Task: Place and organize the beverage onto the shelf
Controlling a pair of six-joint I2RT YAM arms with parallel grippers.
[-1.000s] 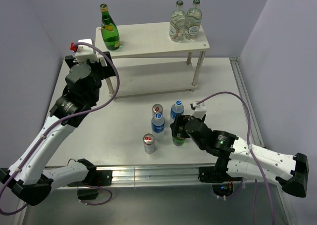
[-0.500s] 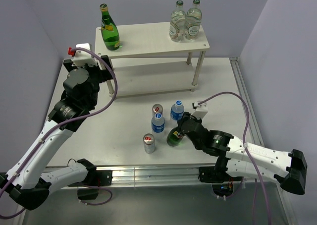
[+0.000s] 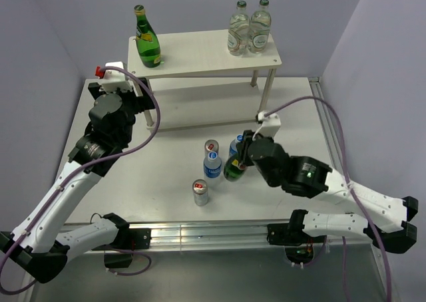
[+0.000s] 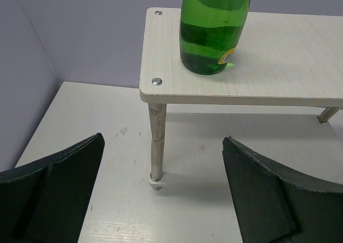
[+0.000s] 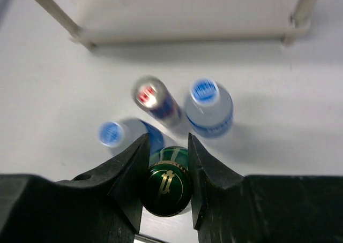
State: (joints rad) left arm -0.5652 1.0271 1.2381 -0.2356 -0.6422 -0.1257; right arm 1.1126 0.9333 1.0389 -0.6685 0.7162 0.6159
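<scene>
Now the right pincer (image 5: 165,146) grips the top of the leaning green bottle (image 3: 233,171), low by the other drinks (image 3: 212,162). The shelf (image 3: 200,56) stands farther back, past them. The left pincer (image 4: 163,141) gapes wide.

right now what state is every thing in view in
left end effector, open, empty
right end effector, shut on cap of held green bottle
held green bottle, gripped at top, cap on
other green bottle, upright on shelf top, left end
clear bottles, upright on shelf top, right end, capped
water bottles, upright on table, capped
cans, upright on table
</scene>
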